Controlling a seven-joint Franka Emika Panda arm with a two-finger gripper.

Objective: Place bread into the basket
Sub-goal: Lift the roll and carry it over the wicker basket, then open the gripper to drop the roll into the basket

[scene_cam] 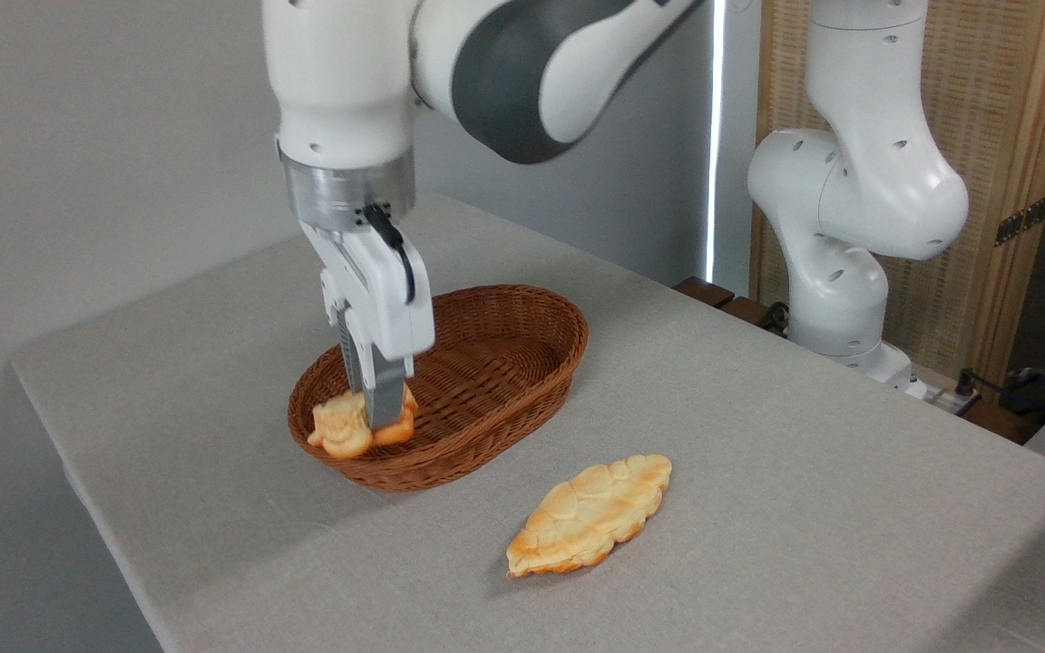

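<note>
The bread (346,426), a small lumpy golden-yellow bun, is held at the near-left end of the basket (504,363), level with its rim and overlapping it. My gripper (379,413) comes straight down from above and is shut on the bun, one grey finger (386,392) crossing its front. The basket is an oval brown wicker one with low sides, standing on the grey table. The bun hangs above the basket floor.
A longer, flat, leaf-shaped braided bread (590,514) lies on the table in front of the basket to the right. The arm's white base (840,299) stands at the back right. The table's left edge (78,472) is near the basket.
</note>
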